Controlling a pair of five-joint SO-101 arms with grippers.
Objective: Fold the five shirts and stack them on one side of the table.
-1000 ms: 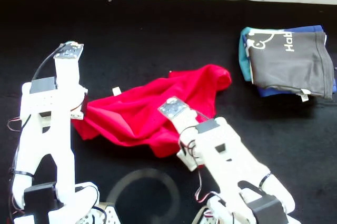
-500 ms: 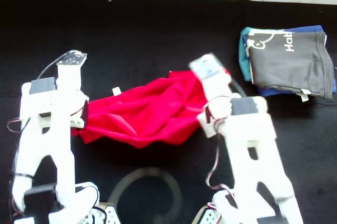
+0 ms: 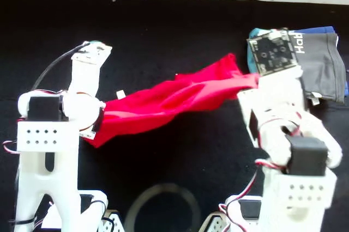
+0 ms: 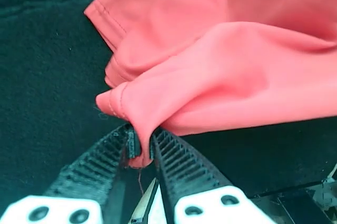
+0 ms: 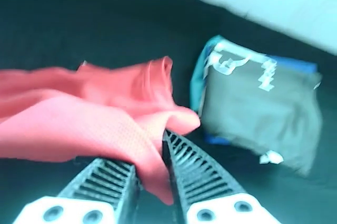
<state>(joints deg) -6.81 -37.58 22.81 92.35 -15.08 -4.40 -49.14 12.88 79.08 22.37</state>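
1. Red shirt [image 3: 174,98] is pulled out into a long, creased band between the two arms on the black tabletop [image 3: 163,25]. One end reaches right up beside the stack of folded shirts [image 3: 319,71], and the other lies well away from it.
2. The left end effector [image 4: 141,148] is clamped on the shirt's end far from the stack, with a bunched bit of stitched hem pinched between its ribbed fingers.
3. The right end effector [image 5: 152,163] is closed on a fold of the shirt at the end beside the stack (red cloth spills out over and between its ribbed fingers).
4. The stack has a grey shirt [image 5: 258,108] with white print on top. Blue and teal layers show at its edges underneath, and a small white tag sits at one corner.
5. A small white label [image 3: 120,94] sticks out from the red shirt's edge, towards the end away from the stack.
6. In the high view, the right arm's wrist board overlaps the side of the stack nearest the red shirt.
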